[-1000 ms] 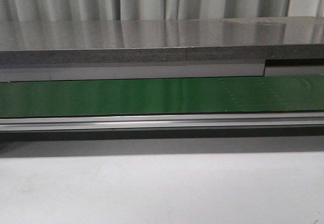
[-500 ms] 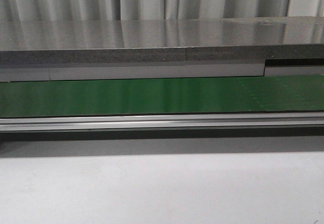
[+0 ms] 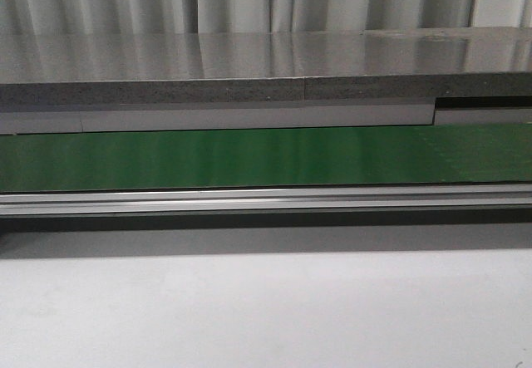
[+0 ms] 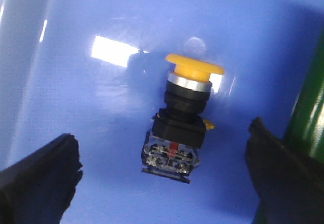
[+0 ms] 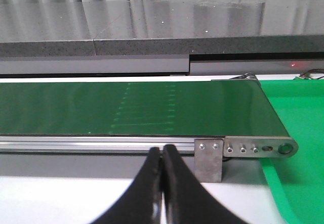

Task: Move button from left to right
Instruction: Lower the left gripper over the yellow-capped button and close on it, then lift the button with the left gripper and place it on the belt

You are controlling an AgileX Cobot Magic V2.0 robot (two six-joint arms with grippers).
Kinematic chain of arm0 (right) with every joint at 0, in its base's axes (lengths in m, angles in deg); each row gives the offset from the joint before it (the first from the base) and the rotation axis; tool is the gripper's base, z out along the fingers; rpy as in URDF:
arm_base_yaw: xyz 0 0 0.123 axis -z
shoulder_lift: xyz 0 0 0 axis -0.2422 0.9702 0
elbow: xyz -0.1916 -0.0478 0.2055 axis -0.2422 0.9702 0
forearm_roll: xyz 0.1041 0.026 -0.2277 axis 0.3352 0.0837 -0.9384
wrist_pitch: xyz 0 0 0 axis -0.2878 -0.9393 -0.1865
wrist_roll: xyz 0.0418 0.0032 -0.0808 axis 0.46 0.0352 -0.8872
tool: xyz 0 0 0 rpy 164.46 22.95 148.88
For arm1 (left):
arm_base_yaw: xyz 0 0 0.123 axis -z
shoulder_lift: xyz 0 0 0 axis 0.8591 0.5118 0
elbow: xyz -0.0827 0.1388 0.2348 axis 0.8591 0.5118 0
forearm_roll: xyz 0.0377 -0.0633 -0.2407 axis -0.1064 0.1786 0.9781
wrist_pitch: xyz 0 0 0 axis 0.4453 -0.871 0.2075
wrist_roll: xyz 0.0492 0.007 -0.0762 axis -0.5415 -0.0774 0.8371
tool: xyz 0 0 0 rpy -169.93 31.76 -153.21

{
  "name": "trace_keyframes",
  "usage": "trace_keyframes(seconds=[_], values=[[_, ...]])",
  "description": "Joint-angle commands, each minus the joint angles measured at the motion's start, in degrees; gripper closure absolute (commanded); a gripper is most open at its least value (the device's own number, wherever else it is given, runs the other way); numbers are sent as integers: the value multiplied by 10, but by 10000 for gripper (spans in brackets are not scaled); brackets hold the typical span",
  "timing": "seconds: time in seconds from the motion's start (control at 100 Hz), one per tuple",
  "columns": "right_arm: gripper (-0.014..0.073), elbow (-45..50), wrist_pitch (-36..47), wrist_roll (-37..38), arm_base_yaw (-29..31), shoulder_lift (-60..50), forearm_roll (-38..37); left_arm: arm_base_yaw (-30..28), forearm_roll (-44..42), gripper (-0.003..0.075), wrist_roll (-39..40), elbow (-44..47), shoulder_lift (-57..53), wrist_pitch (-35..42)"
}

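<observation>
We see the button (image 4: 178, 120) lying on its side on a shiny blue surface (image 4: 76, 97). Its yellow cap is tipped over, and its black body shows little red and blue marks. Our left gripper (image 4: 164, 176) hangs right above the button with its two dark fingers (image 4: 38, 176) spread wide apart, one on each side. Nothing is touching the button yet. We think the fingers are kept wide like this so they can come down around the black body and squeeze it.

A strip of green (image 4: 309, 107) shows just beside the button, past one finger. It may be the edge of the green belt (image 3: 249, 159), but we cannot be sure.

In the front view the green belt runs across with nothing on it. The button and both arms are out of that picture.

Our right gripper (image 5: 162, 183) has its fingers pressed together and holds nothing. It points at the near rail of the belt, close to the belt's end with the metal bracket (image 5: 209, 158). A green tray (image 5: 293, 183) sits just past that end. We guess this arm is waiting there for the button to arrive.
</observation>
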State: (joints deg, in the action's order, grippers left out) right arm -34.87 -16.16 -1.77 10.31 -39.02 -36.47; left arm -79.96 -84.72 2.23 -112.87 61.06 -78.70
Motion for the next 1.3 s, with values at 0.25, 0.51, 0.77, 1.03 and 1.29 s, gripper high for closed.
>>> trace_keyframes(seconds=[0.25, 0.51, 0.77, 1.03, 1.29], values=[[662, -9, 49, 0, 2, -11, -6, -1, 12, 144, -5, -18, 8, 27], [662, -9, 49, 0, 2, -11, -6, -1, 11, 199, -5, -18, 36, 39], [662, -9, 49, 0, 2, -11, -6, -1, 14, 302, -5, -17, 52, 35], [662, -9, 49, 0, 2, -11, -6, -1, 14, 643, -5, -21, 52, 25], [662, -9, 49, 0, 2, -11, -6, -1, 14, 740, -5, -22, 7, 26]])
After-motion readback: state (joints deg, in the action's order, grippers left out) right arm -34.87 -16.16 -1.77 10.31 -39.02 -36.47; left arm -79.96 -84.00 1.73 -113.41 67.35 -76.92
